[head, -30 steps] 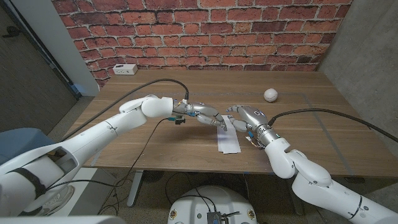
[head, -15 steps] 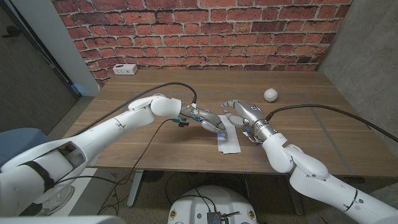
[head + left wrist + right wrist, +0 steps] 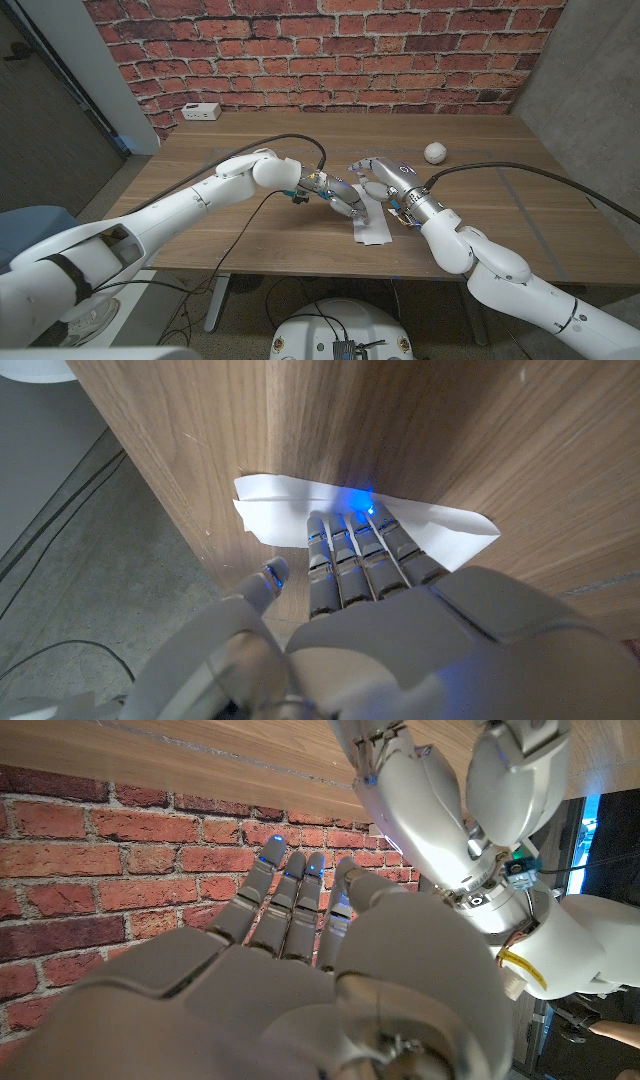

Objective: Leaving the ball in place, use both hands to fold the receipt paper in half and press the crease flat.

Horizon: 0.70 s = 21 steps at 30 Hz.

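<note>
Operator, the receipt (image 3: 371,227) lies near the front edge of the table (image 3: 200,215), just below both hands in the head view; its long axis runs from the hands toward you, and it already appears doubled, with two edges showing in the left wrist view (image 3: 300,520).

Your left hand (image 3: 335,195) has its fingers (image 3: 365,555) straight and close together, pressing down on the paper; nothing is gripped in it. The left wrist view shows the fingertips resting on the sheet, short of its far edge.

Your right hand (image 3: 385,175) hovers just beyond the paper's far end, fingers (image 3: 290,900) loosely extended and spread, holding nothing; it does not touch the sheet. It is clear of the left hand, held above it.

The ball (image 3: 434,152) sits well apart, toward the back right of the table; it lies clear of both arms.

Judgement: the fold appears made and the crease still wants pressing; the left hand is the nearer and is already on the paper, so the stroke should run along the strip's long axis toward the front edge. Risk: the paper sits near the table edge; a dragging press may slide it off.
</note>
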### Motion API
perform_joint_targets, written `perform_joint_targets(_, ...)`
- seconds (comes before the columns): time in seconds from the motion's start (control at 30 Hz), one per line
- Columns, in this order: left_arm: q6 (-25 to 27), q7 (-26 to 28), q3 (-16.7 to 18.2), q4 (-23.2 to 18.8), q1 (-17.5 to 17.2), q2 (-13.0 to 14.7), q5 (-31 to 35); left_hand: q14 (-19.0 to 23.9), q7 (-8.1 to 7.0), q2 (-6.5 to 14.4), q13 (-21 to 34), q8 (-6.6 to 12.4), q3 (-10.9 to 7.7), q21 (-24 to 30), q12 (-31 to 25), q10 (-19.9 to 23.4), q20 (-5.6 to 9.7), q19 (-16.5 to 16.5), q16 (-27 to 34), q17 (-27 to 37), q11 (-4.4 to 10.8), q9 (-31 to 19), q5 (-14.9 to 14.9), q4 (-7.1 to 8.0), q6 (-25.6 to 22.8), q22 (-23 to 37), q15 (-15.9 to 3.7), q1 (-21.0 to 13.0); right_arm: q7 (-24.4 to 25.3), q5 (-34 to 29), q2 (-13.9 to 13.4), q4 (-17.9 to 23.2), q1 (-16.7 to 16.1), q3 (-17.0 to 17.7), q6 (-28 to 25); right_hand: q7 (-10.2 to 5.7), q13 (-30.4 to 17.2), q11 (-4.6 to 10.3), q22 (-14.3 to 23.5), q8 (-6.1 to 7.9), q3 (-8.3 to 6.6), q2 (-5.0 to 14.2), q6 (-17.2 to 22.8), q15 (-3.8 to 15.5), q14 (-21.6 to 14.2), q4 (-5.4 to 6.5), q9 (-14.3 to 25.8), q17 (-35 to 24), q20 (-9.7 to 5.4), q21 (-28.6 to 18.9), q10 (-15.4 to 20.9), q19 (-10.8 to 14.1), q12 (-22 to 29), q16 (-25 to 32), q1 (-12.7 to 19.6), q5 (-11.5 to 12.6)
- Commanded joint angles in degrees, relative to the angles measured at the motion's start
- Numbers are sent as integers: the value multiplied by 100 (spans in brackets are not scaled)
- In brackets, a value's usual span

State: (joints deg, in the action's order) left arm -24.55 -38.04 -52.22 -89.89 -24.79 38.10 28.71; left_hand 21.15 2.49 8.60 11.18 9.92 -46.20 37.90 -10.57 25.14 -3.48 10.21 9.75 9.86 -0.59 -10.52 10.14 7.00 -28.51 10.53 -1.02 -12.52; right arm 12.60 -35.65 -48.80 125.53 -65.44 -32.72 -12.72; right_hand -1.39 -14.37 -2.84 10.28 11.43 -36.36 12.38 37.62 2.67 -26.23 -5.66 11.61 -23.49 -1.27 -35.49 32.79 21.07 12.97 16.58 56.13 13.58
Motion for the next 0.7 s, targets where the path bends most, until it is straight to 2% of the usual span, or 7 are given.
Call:
perform_joint_targets(0.03,101,72,-69,-66,-4,-2,288,12,62,124,6,27,-22,3,-29,20,-38,51,38,-5,-9,-21,-36,30,-12,23,43,50,-1283,-366,195,-107,640,-459,-345,15,4,-35,26,-87,-55,-31,-262,93,178,209,21,-49,27,-40,-197,-113,-79,-46,14,30)
perform_joint_targets(0.27,160,16,-58,-83,-38,12,203,59,42,123,4,66,-46,18,-58,61,-27,105,62,-12,-11,-21,-35,17,-81,22,34,51,-1600,-683,418,-378,1020,-711,-591,46,8,-116,9,-74,479,-188,-456,-47,308,948,31,-78,147,-34,-256,-189,-69,-70,-875,-140)
perform_joint_targets(0.37,193,20,-42,-115,-65,31,185,76,38,116,2,77,-63,14,-71,76,-24,105,68,-17,-6,-20,-34,0,-99,21,30,50,-1643,-709,507,-521,1140,-738,-689,65,14,-129,6,-66,736,-194,-573,-58,390,1327,34,-41,164,15,-320,-282,-77,-132,-1415,-277)
perform_joint_targets(0.43,209,35,-25,-142,-83,44,171,101,30,115,1,86,-73,14,-84,103,-22,113,77,-19,9,-20,-34,-8,-121,21,11,48,-1625,-753,546,-612,1210,-759,-742,78,17,-150,6,-55,846,-220,-590,-98,399,1454,35,-21,202,22,-329,-276,-74,-150,-1639,-332)
perform_joint_targets(0.57,251,31,-12,-193,-105,59,166,142,19,100,0,101,-84,19,-103,145,-14,134,88,-23,14,-20,-34,-29,-160,21,-2,45,-1608,-769,605,-770,1332,-772,-842,87,21,-158,9,-37,959,-196,-592,-121,341,1566,35,4,254,27,-302,-256,-57,-145,-1916,-366)
perform_joint_targets(0.6,272,16,-11,-203,-106,57,160,155,1,98,0,107,-87,20,-107,153,-15,138,91,-24,15,-20,-33,-34,-178,21,3,44,-1596,-842,615,-834,1386,-802,-877,90,23,-139,7,-21,828,-75,-565,-118,303,1476,28,41,272,33,-270,-246,-42,-153,-1886,-316)
perform_joint_targets(0.7,288,28,-6,-215,-106,55,170,183,7,92,0,114,-98,19,-120,185,-16,144,96,-26,6,-20,-33,-47,-205,20,-2,45,-1671,-973,627,-913,1492,-884,-991,90,27,-164,8,18,414,-11,-453,-94,171,1153,13,88,272,-4,-167,-108,-4,-109,-1600,-189)
